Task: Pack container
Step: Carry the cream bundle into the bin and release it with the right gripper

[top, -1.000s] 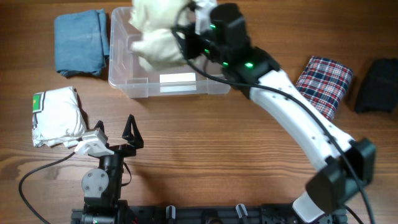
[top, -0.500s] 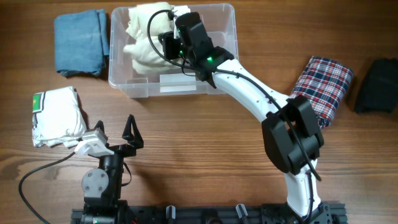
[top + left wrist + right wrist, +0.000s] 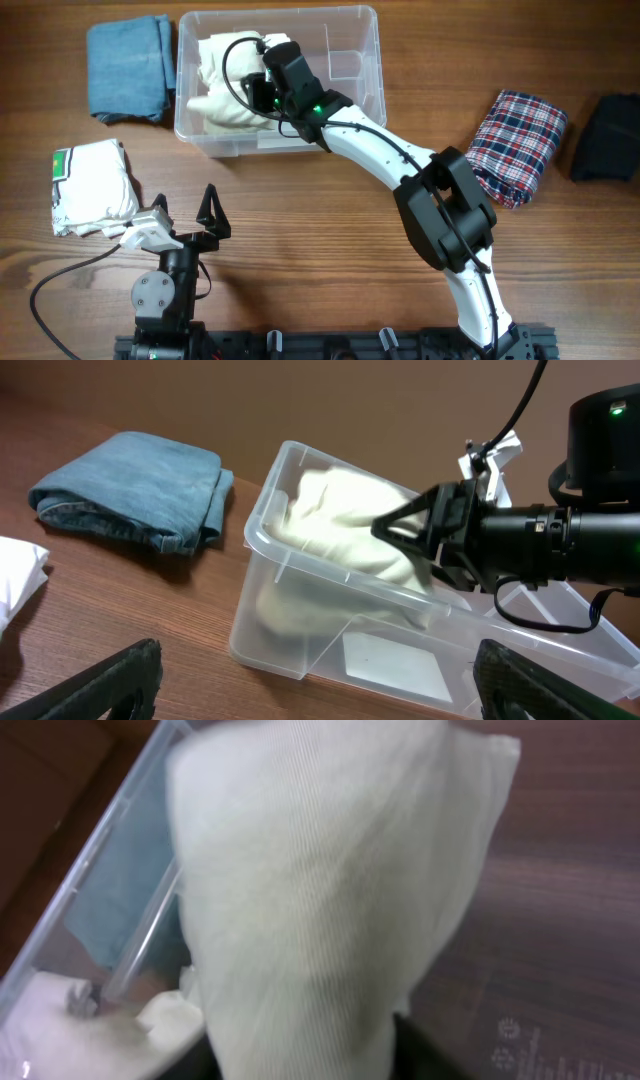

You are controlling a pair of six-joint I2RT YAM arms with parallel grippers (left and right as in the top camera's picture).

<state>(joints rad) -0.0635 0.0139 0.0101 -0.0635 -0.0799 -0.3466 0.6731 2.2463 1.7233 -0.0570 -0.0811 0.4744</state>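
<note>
The clear plastic container [image 3: 350,142] stands at the back of the table, its white label on the near wall. A cream garment [image 3: 222,88] lies in its left half. My right gripper [image 3: 262,86] is down inside the container, partly open and letting go of the cream garment. In the left wrist view the container [image 3: 290,650], the garment [image 3: 335,520] and the right gripper's parted fingers show. The garment [image 3: 320,890] fills the right wrist view, beside the container wall [image 3: 90,890]. My left gripper [image 3: 185,198] is open and empty near the front edge.
Folded blue jeans [image 3: 128,68] lie left of the container. A white garment with a green label [image 3: 92,188] lies at front left, close to the left gripper. A plaid garment [image 3: 520,135] and a black garment [image 3: 607,135] lie at the right.
My right gripper has carried the cream garment from above the container's back rim down into its left half. The left arm has not moved.
</note>
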